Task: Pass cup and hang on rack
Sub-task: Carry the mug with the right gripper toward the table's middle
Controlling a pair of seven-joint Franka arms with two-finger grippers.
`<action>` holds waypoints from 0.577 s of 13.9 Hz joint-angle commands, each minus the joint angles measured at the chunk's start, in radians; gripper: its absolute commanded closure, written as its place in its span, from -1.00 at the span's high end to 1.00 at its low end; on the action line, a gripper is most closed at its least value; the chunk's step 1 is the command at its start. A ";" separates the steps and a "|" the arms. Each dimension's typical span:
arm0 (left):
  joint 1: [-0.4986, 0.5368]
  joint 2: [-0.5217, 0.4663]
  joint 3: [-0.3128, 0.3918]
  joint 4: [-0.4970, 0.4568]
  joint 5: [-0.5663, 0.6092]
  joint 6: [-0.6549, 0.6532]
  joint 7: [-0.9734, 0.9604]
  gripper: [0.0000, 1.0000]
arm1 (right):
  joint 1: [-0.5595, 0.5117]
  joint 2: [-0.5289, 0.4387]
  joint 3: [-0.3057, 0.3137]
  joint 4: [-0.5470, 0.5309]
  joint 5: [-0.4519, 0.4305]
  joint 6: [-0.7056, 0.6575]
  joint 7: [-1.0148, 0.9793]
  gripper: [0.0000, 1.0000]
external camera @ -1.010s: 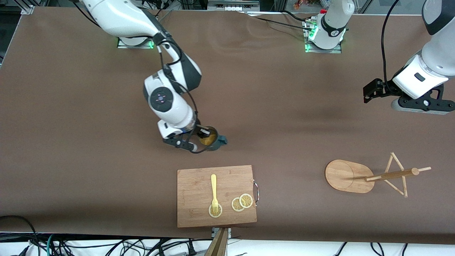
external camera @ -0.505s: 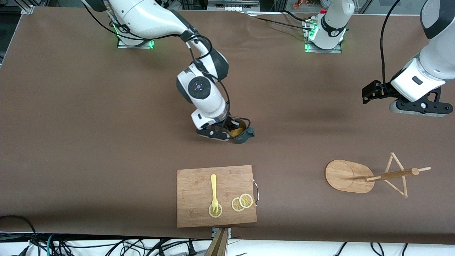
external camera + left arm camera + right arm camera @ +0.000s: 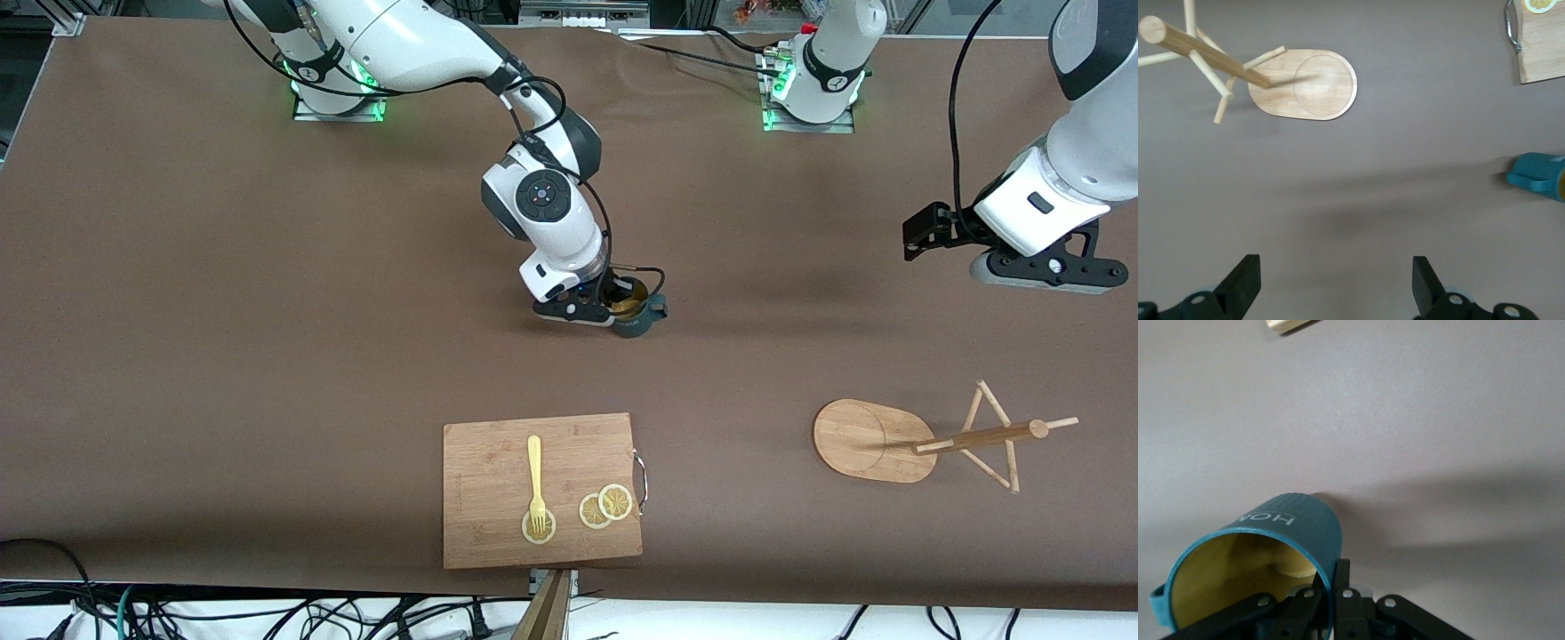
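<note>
While gripped, cup (image 3: 637,313): mid-frame, seemingly just off the table.
Right gripper (image 3: 613,307): clamped on its rim.
Left gripper (image 3: 1331,293): fingers apart, waiting upper right.

- Right gripper (image 3: 613,307), arm reaching out over the table's middle, fingers clamped on the cup's (image 3: 633,313) rim.
- Left gripper (image 3: 1331,290) waits aloft, fingers spread wide.
</note>
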 commanded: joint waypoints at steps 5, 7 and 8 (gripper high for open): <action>0.004 0.012 -0.003 0.018 -0.031 -0.040 0.117 1.00 | 0.043 0.056 -0.008 0.075 0.005 -0.002 0.068 -1.00; 0.004 0.012 -0.003 0.015 -0.031 -0.049 0.122 1.00 | 0.044 0.059 -0.008 0.073 0.005 -0.002 0.063 -0.14; 0.004 0.012 -0.003 0.016 -0.031 -0.057 0.122 1.00 | 0.046 0.064 -0.008 0.073 0.001 -0.002 0.059 0.99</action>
